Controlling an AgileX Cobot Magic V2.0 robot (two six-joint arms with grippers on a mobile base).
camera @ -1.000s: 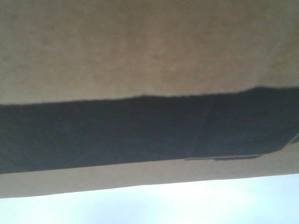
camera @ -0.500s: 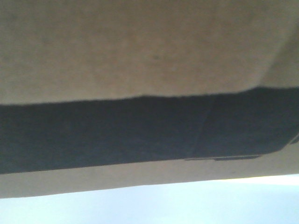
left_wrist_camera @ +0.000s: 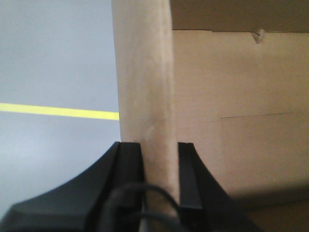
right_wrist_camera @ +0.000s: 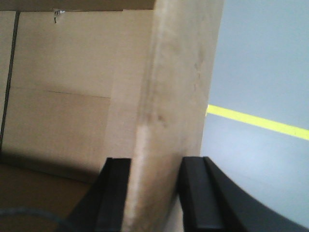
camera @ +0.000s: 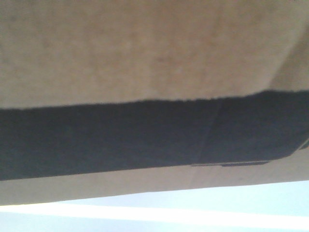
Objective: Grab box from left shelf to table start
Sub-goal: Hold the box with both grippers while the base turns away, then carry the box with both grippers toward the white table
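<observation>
the box (camera: 145,58) fills the front view, with a black band across it (very close up). the left gripper (left_wrist_camera: 160,147) pinches one cardboard wall and the right gripper (right_wrist_camera: 155,163) pinches another. past the walls is grey floor (left_wrist_camera: 53,58) with a yellow line (left_wrist_camera: 58,111).

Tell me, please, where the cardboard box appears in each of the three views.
Exterior front-facing: the box fills the top and middle, its black panel crossing the frame.
Left wrist: its wall stands at centre, pinched by the left gripper; interior to the right.
Right wrist: the wall is at centre, pinched by the right gripper; interior to the left.
Shared landmark: the yellow line, in both wrist views only.
</observation>
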